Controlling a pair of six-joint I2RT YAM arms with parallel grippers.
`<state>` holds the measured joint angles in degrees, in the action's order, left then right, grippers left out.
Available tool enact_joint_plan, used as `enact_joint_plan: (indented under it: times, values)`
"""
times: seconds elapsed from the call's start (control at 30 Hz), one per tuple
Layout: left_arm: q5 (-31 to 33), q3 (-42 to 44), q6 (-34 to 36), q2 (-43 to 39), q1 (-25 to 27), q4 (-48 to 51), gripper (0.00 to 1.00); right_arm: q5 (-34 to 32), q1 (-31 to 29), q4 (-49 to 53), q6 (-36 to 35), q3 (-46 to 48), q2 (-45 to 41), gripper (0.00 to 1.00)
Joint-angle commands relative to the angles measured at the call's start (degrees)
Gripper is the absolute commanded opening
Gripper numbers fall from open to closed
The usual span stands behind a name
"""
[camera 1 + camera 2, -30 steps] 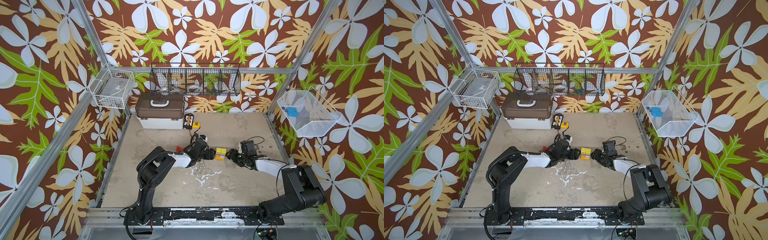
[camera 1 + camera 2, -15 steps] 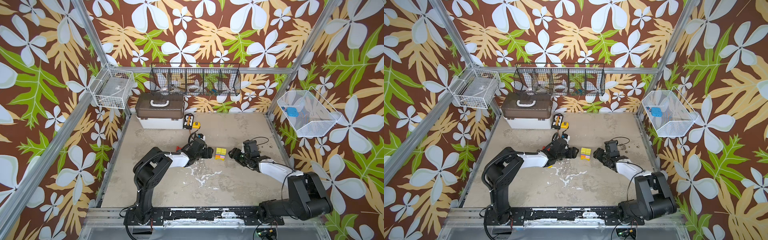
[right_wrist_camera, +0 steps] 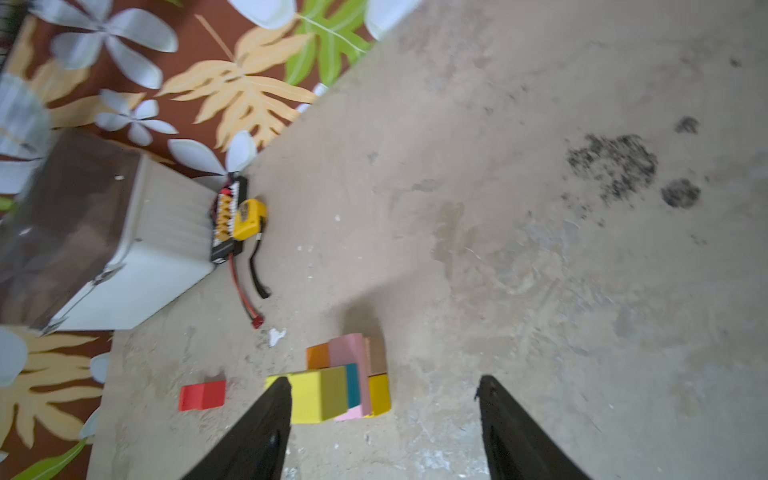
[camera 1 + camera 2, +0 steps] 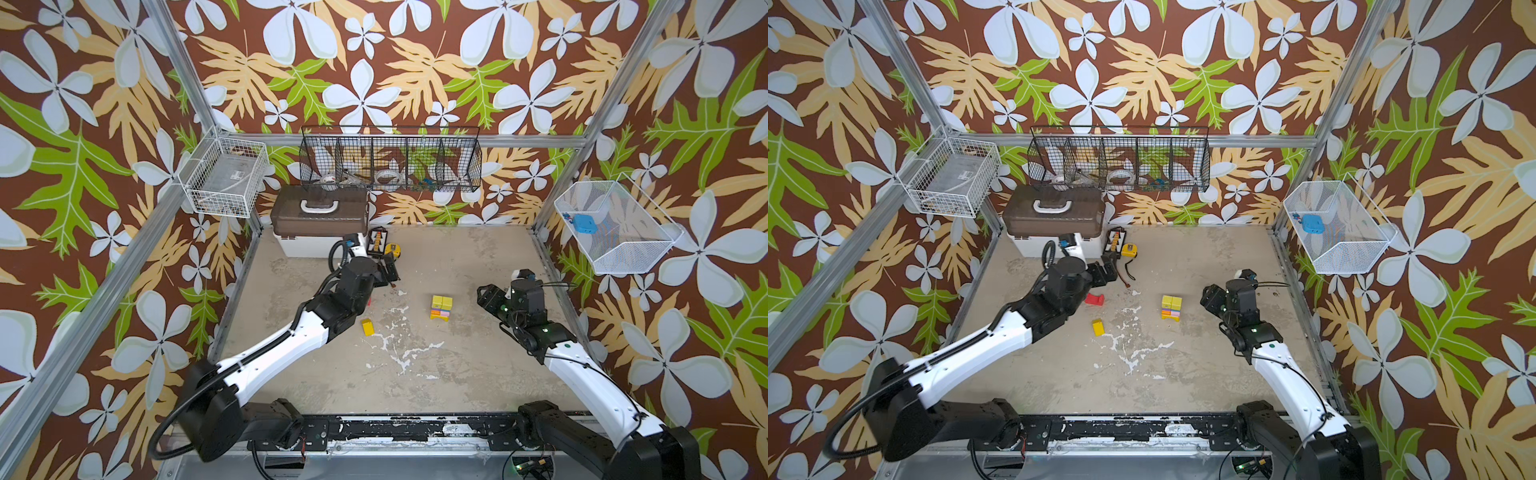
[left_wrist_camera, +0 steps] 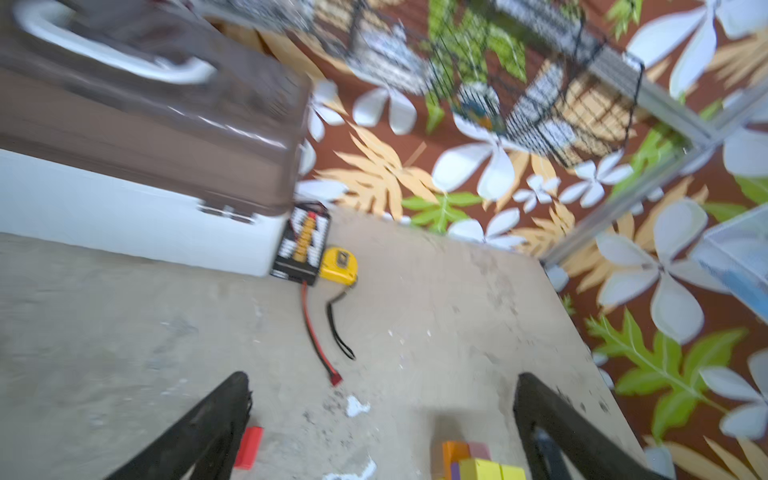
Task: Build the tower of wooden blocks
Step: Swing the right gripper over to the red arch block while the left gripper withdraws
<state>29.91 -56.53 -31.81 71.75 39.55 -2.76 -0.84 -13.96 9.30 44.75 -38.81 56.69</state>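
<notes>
The tower [image 4: 441,307] [image 4: 1171,307] stands mid-table: two yellow cubes on top of thin pink, orange and purple layers over a yellow base. A loose yellow wood block [image 4: 367,327] [image 4: 1098,327] lies to its front left, and a red one [image 4: 1095,299] [image 5: 248,448] [image 3: 202,395] to its left. My left gripper [image 4: 388,270] [image 5: 382,378] hangs open and empty, back-left of the tower [image 5: 478,463]. My right gripper [image 4: 484,296] [image 3: 384,380] is open and empty to the right of the tower [image 3: 320,395], apart from it.
A brown-lidded white toolbox [image 4: 320,220] stands at the back left, with a black charger [image 4: 377,241] and a yellow tape measure [image 4: 392,249] beside it. Red and black leads [image 5: 320,332] trail onto the table. Wire baskets [image 4: 390,166] hang on the walls.
Both grippers have drawn away from the tower, the left one up and towards the back left while opening wider, the right one to the right. The loose yellow block now shows.
</notes>
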Motion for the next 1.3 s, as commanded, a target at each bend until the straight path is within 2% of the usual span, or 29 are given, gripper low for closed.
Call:
enact_joint_plan:
  times: [0.0, 0.13, 0.23, 0.33, 0.47, 0.6, 0.73, 1.03, 1.13, 1.27]
  values:
    - [11.81, 6.93, -0.51, -7.74, -1.48, 2.80, 1.00, -11.08, -6.52, 3.07, -3.84, -3.24, -2.29, 0.72]
    - [9.91, 26.12, -1.85, -18.49, -1.67, -12.03, 1.00, -23.58, -20.08, 4.22, -7.91, -7.80, -2.63, 0.71]
    - [13.95, 35.15, -2.13, -22.46, -3.03, -16.64, 0.98, -33.40, -33.56, 4.75, -11.34, -12.87, 2.43, 0.73]
    - [14.02, 35.53, -3.27, -24.47, -6.90, -14.24, 0.98, -32.47, -40.44, 8.05, -11.03, -21.66, 14.29, 0.71]
    - [10.21, 38.70, -6.70, -24.24, -10.82, -18.99, 0.97, -29.04, -42.38, 13.99, -9.43, -35.17, 30.79, 0.70]
    - [10.15, 39.20, -8.28, -20.76, -11.59, -20.58, 0.97, -27.56, -42.09, 16.96, -9.52, -45.63, 45.24, 0.70]
    - [10.58, 39.63, -9.68, -18.21, -11.64, -22.26, 0.96, -21.49, -40.57, 18.44, -9.11, -53.68, 55.84, 0.68]
    - [12.16, 42.24, -10.22, -22.15, -11.95, -24.31, 0.97, -12.31, -37.64, 24.65, -10.87, -70.94, 74.65, 0.64]
    - [12.37, 42.30, -9.72, -22.79, -11.94, -24.39, 0.96, -11.89, -37.64, 26.58, -11.24, -74.45, 78.15, 0.62]
    - [12.72, 42.20, -9.45, -23.41, -11.95, -23.93, 0.96, -12.45, -37.22, 26.06, -11.24, -74.41, 79.12, 0.59]
